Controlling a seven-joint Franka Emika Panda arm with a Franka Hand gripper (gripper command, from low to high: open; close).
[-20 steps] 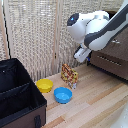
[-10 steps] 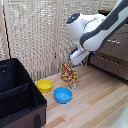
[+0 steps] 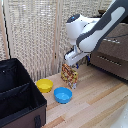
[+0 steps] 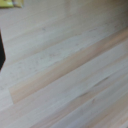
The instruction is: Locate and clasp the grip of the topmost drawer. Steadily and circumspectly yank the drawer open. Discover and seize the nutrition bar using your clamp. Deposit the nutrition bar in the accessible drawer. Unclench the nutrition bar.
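upright nutrition bar (image 3: 69,75), long axis vertical

Setting: a domestic room, most likely a living room or bedroom. Evidence follows. The table top is light wood plank, with the same pale boards filling the wrist view. A woven reed blind or screen (image 3: 35,40) covers the back wall. A dark brown wooden dresser (image 3: 112,55) stands at the exterior view's right edge. A black fabric storage box (image 3: 17,95) occupies the near corner at the exterior view's left.
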